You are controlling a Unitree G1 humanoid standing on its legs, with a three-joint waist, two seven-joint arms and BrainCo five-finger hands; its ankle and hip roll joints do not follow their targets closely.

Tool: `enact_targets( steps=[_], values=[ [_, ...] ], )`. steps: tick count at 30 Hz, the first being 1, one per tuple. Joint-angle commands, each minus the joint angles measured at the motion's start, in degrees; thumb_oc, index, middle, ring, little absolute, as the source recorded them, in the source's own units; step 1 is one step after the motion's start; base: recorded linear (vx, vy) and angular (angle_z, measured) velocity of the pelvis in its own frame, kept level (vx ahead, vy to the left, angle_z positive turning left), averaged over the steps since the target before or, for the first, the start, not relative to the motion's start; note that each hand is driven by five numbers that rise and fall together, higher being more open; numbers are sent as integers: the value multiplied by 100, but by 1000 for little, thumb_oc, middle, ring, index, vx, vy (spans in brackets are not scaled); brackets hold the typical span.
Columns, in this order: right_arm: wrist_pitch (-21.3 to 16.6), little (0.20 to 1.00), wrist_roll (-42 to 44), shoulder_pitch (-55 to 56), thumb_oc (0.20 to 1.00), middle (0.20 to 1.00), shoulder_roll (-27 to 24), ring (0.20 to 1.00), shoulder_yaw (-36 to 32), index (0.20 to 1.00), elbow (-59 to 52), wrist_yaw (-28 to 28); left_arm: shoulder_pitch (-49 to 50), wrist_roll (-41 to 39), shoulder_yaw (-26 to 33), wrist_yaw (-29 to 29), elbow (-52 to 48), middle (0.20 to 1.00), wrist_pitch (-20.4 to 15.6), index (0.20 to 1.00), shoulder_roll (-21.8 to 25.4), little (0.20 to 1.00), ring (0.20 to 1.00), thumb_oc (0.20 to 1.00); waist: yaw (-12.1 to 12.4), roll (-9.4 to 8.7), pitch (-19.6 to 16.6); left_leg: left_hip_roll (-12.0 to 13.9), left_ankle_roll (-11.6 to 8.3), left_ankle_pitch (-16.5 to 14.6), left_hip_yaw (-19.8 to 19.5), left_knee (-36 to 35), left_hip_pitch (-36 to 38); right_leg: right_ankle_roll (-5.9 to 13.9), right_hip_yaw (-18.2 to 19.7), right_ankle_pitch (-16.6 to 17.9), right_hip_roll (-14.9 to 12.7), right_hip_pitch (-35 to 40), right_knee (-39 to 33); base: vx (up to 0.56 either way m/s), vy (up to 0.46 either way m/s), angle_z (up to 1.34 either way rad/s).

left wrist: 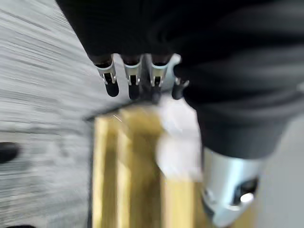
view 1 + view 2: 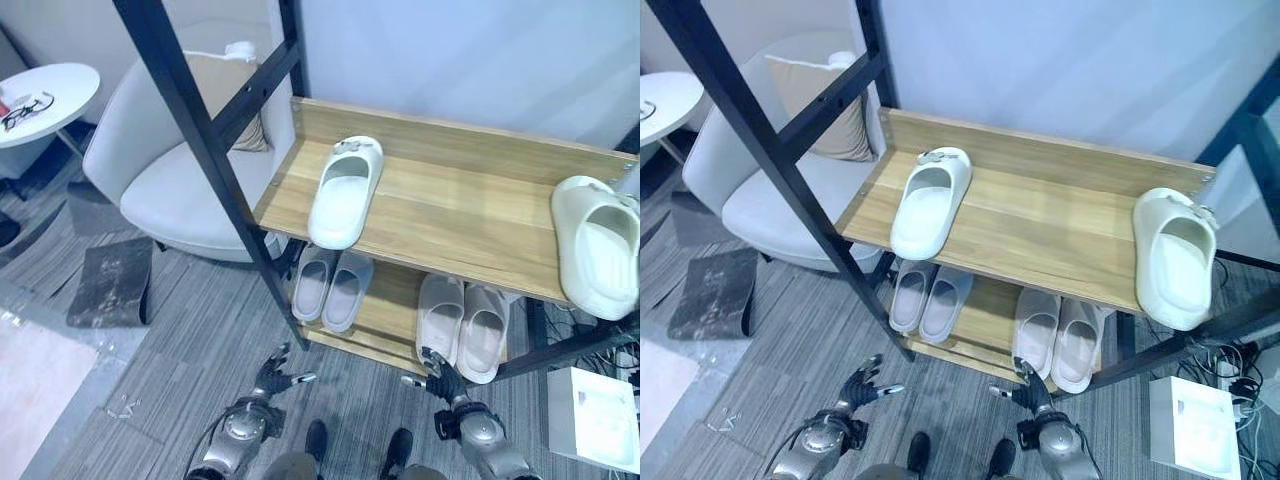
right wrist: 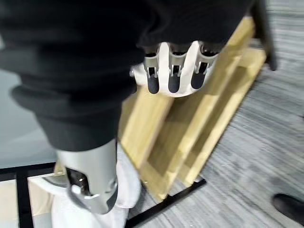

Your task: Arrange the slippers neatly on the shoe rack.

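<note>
Left eye view shows you two white rubber slippers (image 2: 345, 192) (image 2: 600, 245) on the wooden shoe rack's (image 2: 450, 215) top shelf (near its opposite ends); left hand (image 2: 274, 378) and right hand (image 2: 441, 380) hang low, fingers relaxed, empty.

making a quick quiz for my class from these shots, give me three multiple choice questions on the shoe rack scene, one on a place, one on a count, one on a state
1. Where does the pair of grey slippers sit?
A. on the lower shelf, toward the robot's left
B. on the armchair
C. on the floor by the round table

2. How many white slippers lie on the top shelf?
A. none
B. two
C. four

3. How do the two white slippers on the top shelf lie?
A. side by side, touching
B. stacked on each other
C. far apart, not paired

Answers:
1. A, they rest on the lower shelf under the left white slipper.
2. B, one lies at the left and the right white slipper at the far right end.
3. C, bare wood separates them.
</note>
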Motion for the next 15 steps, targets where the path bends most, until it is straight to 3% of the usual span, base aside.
enact_targets(
  steps=[1,4,10,15],
  values=[
    [-143,1000,91,-9,1000,1000,-322,1000,-229,1000,-166,177,-1168,1646,-748,-625,-581,1000,-159,1000,76,1000,1000,1000,-286,26,-77,143,-278,32,286,-139,-36,544,45,-392,-162,274,85,80,-10,-23],
    [-135,1000,50,-81,1000,1000,-427,1000,-381,1000,399,137,-1913,1902,-1384,-1045,-1371,1000,-329,1000,135,1000,1000,1000,-463,100,-152,146,-283,-29,359,-141,43,554,118,-390,-159,335,39,39,-4,-34],
    [-141,1000,80,-173,1000,1000,-568,1000,-625,1000,712,95,-2777,2173,-1825,-1283,-1871,1000,-398,1000,-19,1000,1000,1000,-656,204,-165,120,-270,-61,420,-141,119,548,189,-393,-167,354,34,24,-4,-14],
    [-131,1000,134,21,1000,1000,-746,1000,-882,1000,526,79,-3061,995,-1445,-1189,-2958,1000,-480,1000,-54,1000,1000,1000,-754,260,-136,112,-285,-42,420,-141,121,553,164,-383,-185,380,41,7,-5,-5]
  ],
)
